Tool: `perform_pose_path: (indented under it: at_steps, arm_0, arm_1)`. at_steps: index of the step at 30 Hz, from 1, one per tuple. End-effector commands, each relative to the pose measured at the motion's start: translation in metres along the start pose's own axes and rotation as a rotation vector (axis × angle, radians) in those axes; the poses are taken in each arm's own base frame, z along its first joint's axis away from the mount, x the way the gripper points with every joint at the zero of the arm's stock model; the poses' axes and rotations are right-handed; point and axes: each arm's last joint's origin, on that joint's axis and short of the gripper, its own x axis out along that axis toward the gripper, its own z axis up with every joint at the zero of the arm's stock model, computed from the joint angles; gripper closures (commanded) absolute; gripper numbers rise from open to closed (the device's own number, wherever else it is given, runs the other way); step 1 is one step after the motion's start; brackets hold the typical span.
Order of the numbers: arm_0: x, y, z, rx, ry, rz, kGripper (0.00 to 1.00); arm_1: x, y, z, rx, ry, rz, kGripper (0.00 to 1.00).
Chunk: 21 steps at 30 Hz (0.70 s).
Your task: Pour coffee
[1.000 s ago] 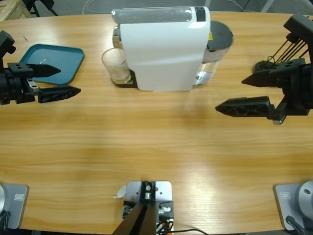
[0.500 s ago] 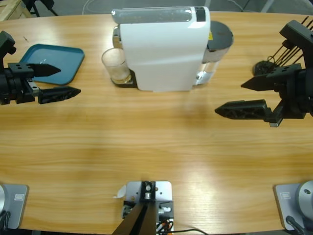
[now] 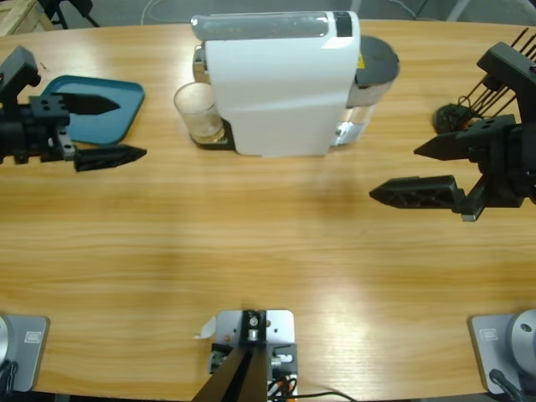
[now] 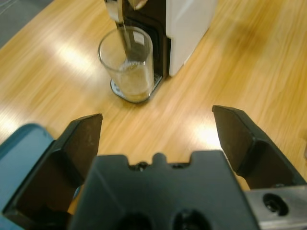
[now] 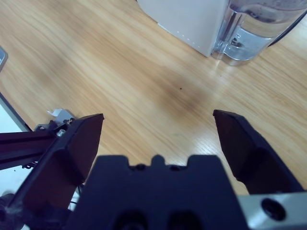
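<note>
Coffee (image 4: 131, 82) lies as a shallow pale layer in the bottom of a clear glass (image 3: 198, 112), which stands on the dark drip base at the left end of the white coffee machine (image 3: 280, 84), at the far side of the wooden table (image 3: 251, 243). In the left wrist view the machine's spout sits above the glass. The left gripper (image 3: 107, 130) hovers at the table's left edge, jaws spread wide and holding nothing, pointing toward the glass, with a teal tray (image 3: 113, 109) just beside and partly under it. The right gripper (image 3: 427, 172) hangs at the right side, jaws also spread and empty, facing the machine's clear water tank (image 5: 256, 28). Both grippers are well apart from the glass.
</note>
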Motion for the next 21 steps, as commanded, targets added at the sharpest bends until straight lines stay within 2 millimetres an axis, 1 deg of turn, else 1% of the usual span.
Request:
perform_pose_path:
  at_steps: [1,3,8,12,21]
  arm_0:
    - [0.054,0.038,-0.013,-0.017,0.013,-0.079,0.0]
    - [0.068,0.045,-0.013,-0.014,0.013,-0.111,0.0]
    - [0.081,0.054,-0.012,0.008,0.018,-0.122,0.0]
    - [0.097,0.064,-0.01,0.004,0.012,-0.151,0.0]
    - [0.118,0.07,-0.003,0.018,0.006,-0.173,0.0]
  arm_1:
    - [0.014,-0.007,-0.013,0.038,0.078,-0.036,0.0]
    - [0.017,-0.007,-0.013,0.04,0.092,-0.039,0.0]
    - [0.031,-0.008,-0.008,0.048,0.112,-0.042,0.0]
    - [0.034,-0.008,-0.002,0.05,0.112,-0.043,0.0]
    - [0.04,-0.009,-0.003,0.052,0.129,-0.047,0.0]
